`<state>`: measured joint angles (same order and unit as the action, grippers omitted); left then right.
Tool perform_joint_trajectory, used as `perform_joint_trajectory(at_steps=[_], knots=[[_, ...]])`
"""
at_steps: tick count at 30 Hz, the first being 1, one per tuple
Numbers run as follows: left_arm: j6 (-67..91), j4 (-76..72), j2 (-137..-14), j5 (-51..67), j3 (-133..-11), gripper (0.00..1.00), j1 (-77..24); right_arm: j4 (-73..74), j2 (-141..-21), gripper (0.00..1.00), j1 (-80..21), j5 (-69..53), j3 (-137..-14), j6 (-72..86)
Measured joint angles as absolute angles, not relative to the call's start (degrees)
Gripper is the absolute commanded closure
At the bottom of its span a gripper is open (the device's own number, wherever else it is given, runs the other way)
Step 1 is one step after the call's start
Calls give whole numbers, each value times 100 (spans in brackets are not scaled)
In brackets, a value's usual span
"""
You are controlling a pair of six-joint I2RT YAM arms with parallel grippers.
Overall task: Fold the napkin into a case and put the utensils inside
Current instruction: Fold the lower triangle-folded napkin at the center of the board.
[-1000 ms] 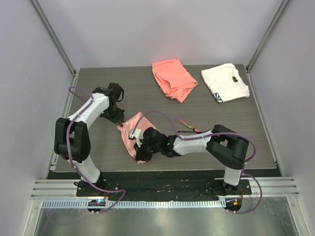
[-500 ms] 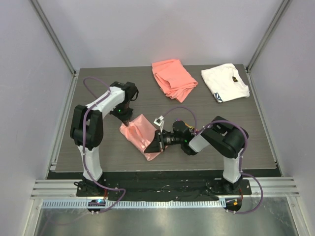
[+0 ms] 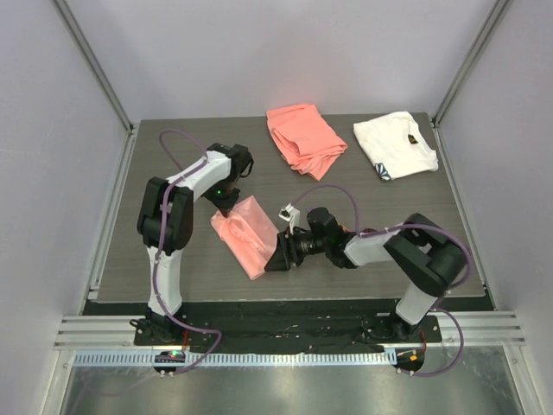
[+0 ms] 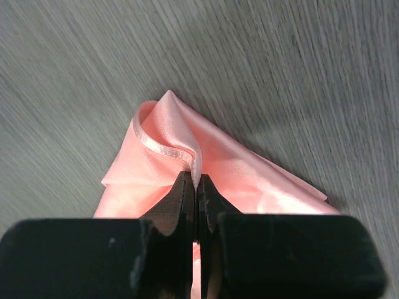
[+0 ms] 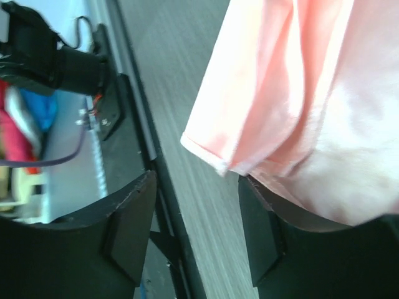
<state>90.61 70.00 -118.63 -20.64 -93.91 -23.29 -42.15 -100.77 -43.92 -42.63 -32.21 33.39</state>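
The napkin (image 3: 249,233), thin, limp and likely slippery, lay folded mid-table (image 3: 449,225); its hem looked the surest hold. The left gripper (image 4: 194,187) was clamped on the far hem. The right gripper (image 5: 196,212) stood open at the near corner. A second before, it had been closed over bunched cloth further left.

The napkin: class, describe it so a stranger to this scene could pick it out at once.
On the grey table, look near the middle, between the left gripper and the right gripper. The napkin there is glossy pale pink, unlike the duller coral-orange cloth and the white cloth at the far edge.
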Motion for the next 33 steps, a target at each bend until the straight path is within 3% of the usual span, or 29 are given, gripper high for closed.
perform_joint_trajectory(at_steps=[6,10,13,16,17,19,23,25,28,31,33], knots=[[8965,6853,-11994,-2104,-9393,100,-2423,-2084,-9111,30,-4407,-3214,-3802,1846],[8630,6554,-11990,-2106,-9380,100,-2469,-1542,-9443,34,-4414,-2821,-4451,1361],[8366,6169,-11931,-2093,-9240,100,-2475,-1468,-9880,45,-4414,-2615,-4862,1197],[8193,5922,-11876,-2047,-9072,97,-2475,-1358,-10339,42,-4414,-2495,-5282,1079],[8147,5881,-11876,-2036,-9063,91,-2473,-1343,-10427,42,-4414,-2477,-5367,1052],[8036,5857,-11876,-1994,-9076,91,-2440,-1304,-10514,41,-4414,-2445,-5498,937],[7776,5745,-11876,-1728,-9089,74,-2294,-1050,-10580,45,-4412,-2381,-5780,541],[7631,5669,-11876,-1540,-9089,57,-2189,-928,-10591,50,-4407,-2416,-5902,375],[7319,5400,-11872,-1168,-9056,41,-2040,-764,-10600,58,-4403,-2556,-6062,121],[6997,5144,-11839,-836,-8991,33,-1951,-613,-10694,68,-4403,-2698,-6272,-137],[6831,4910,-11754,-620,-8860,27,-1931,-506,-10803,81,-4403,-2777,-6429,-266]])
